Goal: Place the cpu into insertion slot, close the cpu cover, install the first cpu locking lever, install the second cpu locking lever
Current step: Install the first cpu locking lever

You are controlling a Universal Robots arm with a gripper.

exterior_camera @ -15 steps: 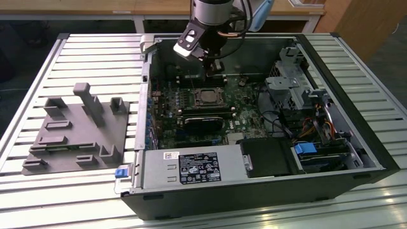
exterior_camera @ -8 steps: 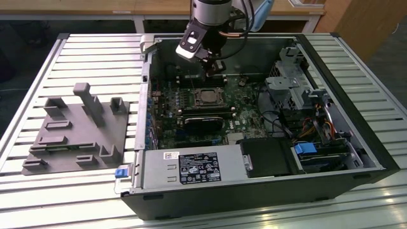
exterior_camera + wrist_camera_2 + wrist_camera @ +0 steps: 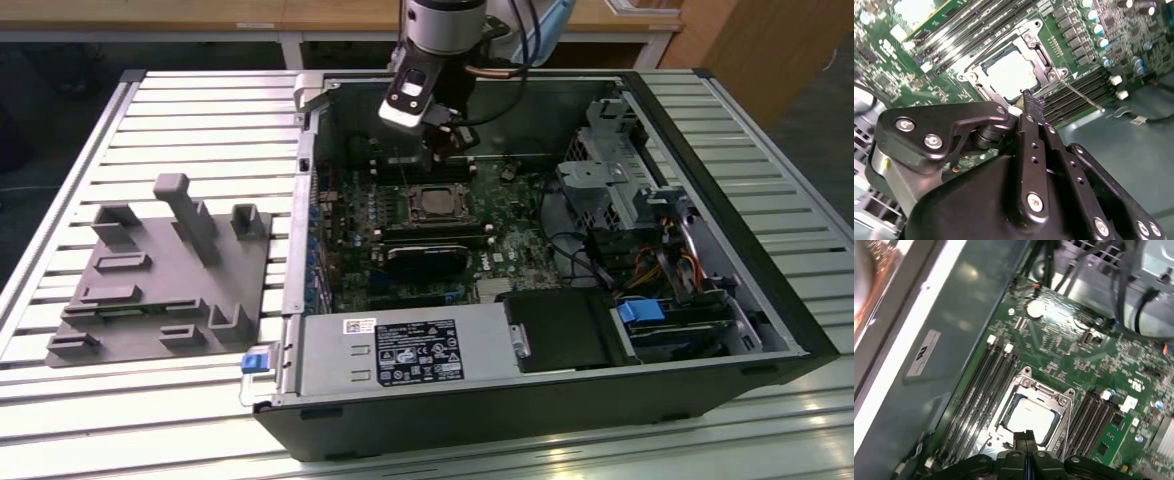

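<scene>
In the exterior view the gripper (image 3: 451, 142) hangs at upper centre inside the open computer case (image 3: 747, 300), its jaws pressed together on nothing. The cpu (image 3: 1011, 70) lies in the insertion slot (image 3: 435, 203), framed by the cpu cover (image 3: 1046, 389). A printed label (image 3: 416, 352) sits at lower centre, too small to read.

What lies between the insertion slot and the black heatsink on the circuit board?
Long black memory slots lie between the insertion slot and the heatsink; the exterior view shows this.
</scene>
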